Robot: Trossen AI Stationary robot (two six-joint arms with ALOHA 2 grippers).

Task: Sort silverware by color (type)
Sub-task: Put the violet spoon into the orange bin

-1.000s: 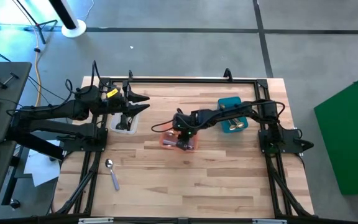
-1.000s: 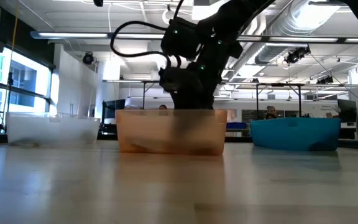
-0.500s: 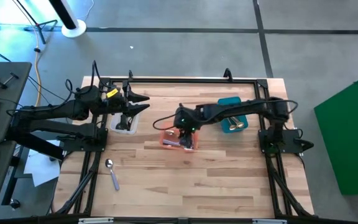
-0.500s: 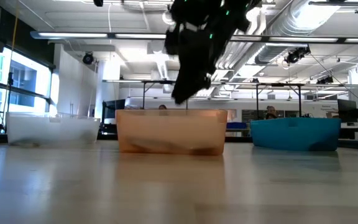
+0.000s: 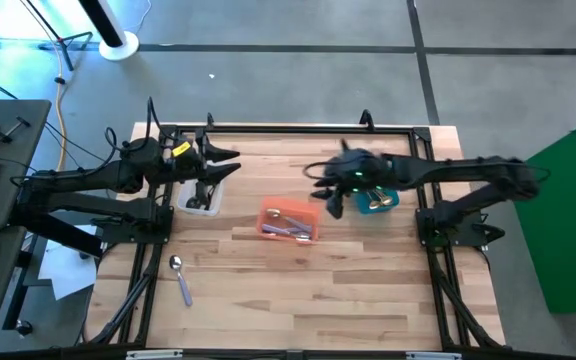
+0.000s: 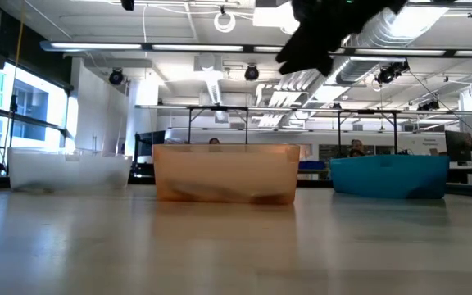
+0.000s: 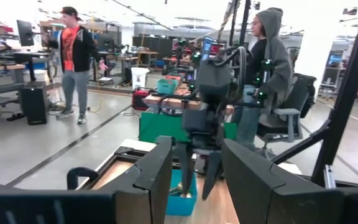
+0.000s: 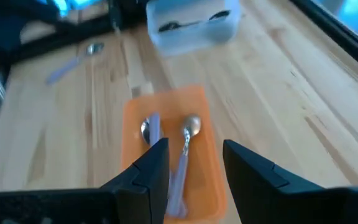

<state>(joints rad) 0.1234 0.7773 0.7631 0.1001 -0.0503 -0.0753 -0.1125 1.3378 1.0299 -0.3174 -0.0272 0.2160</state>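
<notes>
Three lavender-handled spoons (image 8: 166, 158) lie in the orange bin (image 8: 199, 115) ahead of my right gripper (image 8: 194, 165); its fingers stand apart, empty.

No legible text, label, brand, number or sign was present in any view; the bins, the table and the arms carried no readable marking; the yellow tag (image 5: 179, 150) on the left arm was too small to read; screens and fixtures in the room beyond the table showed no decipherable characters.
</notes>
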